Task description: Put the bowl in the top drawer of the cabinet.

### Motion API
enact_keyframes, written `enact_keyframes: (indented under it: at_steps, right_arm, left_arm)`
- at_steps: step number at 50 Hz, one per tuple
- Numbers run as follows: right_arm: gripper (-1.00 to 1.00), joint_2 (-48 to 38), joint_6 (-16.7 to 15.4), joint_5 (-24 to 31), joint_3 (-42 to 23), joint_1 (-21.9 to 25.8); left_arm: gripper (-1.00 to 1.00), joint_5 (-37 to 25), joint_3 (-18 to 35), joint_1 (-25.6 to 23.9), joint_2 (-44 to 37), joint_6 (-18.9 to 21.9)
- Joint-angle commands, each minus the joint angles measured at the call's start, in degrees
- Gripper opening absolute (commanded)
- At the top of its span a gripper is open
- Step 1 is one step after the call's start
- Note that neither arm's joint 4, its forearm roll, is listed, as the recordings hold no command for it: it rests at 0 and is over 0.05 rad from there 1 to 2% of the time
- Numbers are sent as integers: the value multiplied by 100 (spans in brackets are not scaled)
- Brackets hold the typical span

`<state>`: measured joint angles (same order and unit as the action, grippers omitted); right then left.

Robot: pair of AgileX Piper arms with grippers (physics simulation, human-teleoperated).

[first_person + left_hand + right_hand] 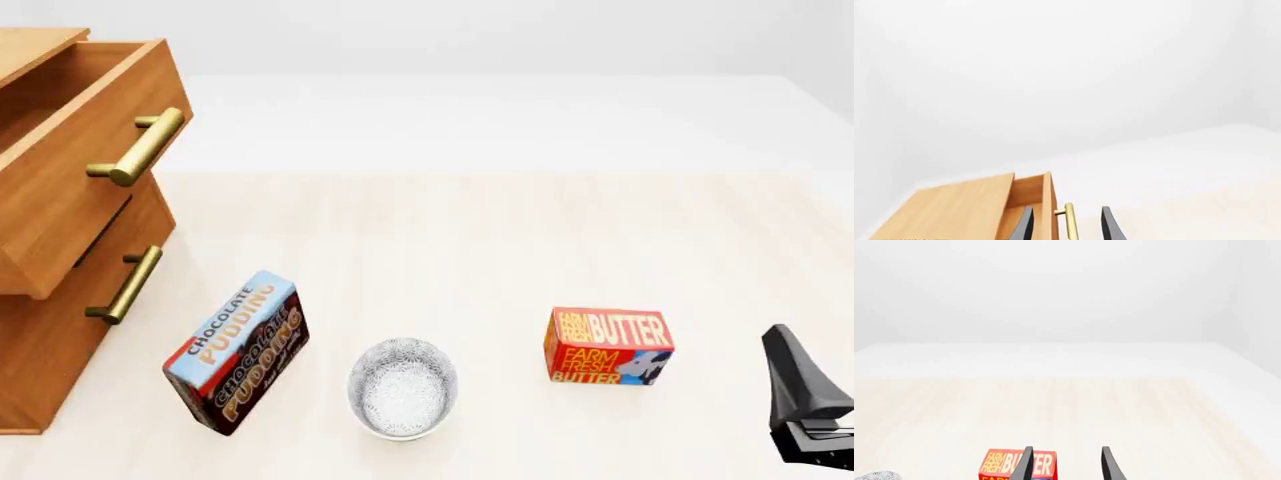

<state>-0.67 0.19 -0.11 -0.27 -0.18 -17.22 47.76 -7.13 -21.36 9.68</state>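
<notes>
The bowl (403,387), white with fine grey-blue dots, stands upright near the table's front edge between two boxes; its rim (877,475) just shows in the right wrist view. At the left stands the wooden cabinet (40,370). Its top drawer (80,190) is pulled out, brass handle (140,145) forward. My right gripper (801,400) hovers at the lower right, well right of the bowl, open and empty (1066,467). My left gripper (1067,227) is open and empty. It faces the open drawer (1029,192) from a distance and is outside the front view.
A chocolate pudding box (238,350) stands tilted just left of the bowl, close to the cabinet. A red butter box (607,346) sits to the bowl's right, between it and my right gripper. The lower drawer (67,330) is shut.
</notes>
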Motion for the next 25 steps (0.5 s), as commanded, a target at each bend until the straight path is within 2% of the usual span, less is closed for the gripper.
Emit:
enact_keyframes:
  at_steps: [1,4,7,8,10,11,12,13,14,15,25]
  right_arm:
    - [100,12,-3,2,3,2]
    - [100,11,-3,2,3,4]
    - [100,11,-4,2,3,4]
    - [100,13,-5,2,3,3]
    - [100,12,-3,1,3,5]
    - [100,12,-4,2,3,3]
    - [100,11,-4,2,3,3]
    - [100,11,-4,2,3,3]
    - [100,11,-4,2,3,3]
    - [100,13,-3,2,3,4]
    - [100,12,-4,2,3,3]
  left_arm:
    - [100,79,217,116,-495,-369]
    - [100,50,303,196,-776,-681]
    - [100,177,258,238,-766,-513]
    - [100,172,290,282,-877,-640]
    - [100,233,284,307,-926,-601]
    - [100,107,385,281,-1151,-978]
    - [100,145,398,364,-1208,-992]
    - [100,296,345,450,-1167,-760]
    - [100,298,343,450,-1167,-760]
    - [100,255,412,490,-1332,-959]
    - [100,351,628,677,-1906,-1216]
